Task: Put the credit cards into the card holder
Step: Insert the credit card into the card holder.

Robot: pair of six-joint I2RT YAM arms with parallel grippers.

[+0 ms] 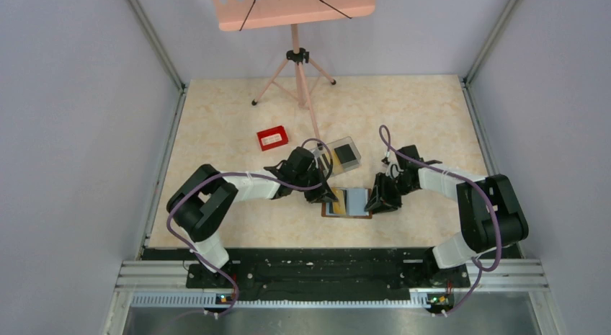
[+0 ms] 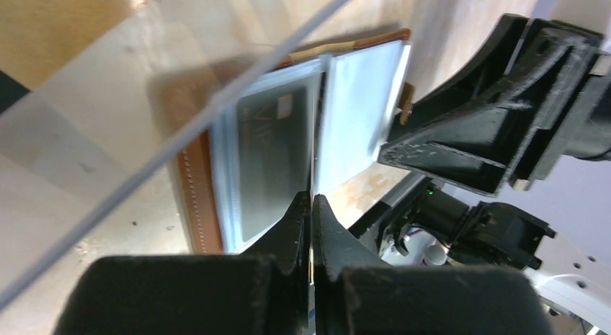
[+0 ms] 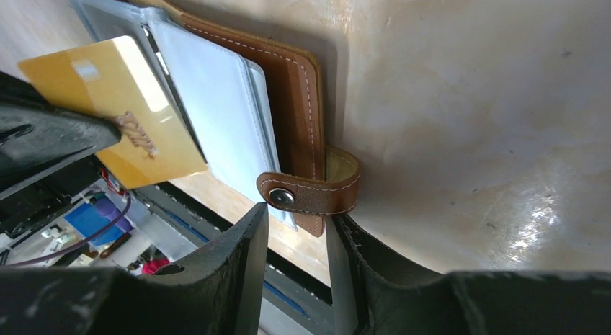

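Top external view shows a red tray left of centre on the table. Next comes the left gripper, pinched tight on a tan-yellow credit card held over the open card holder. The holder lies flat near the table's front edge, with a dark card in one clear sleeve. Just behind it stands a clear box. At the holder's right edge, the right gripper is narrowly parted at the snap strap; I cannot tell whether it clamps the strap.
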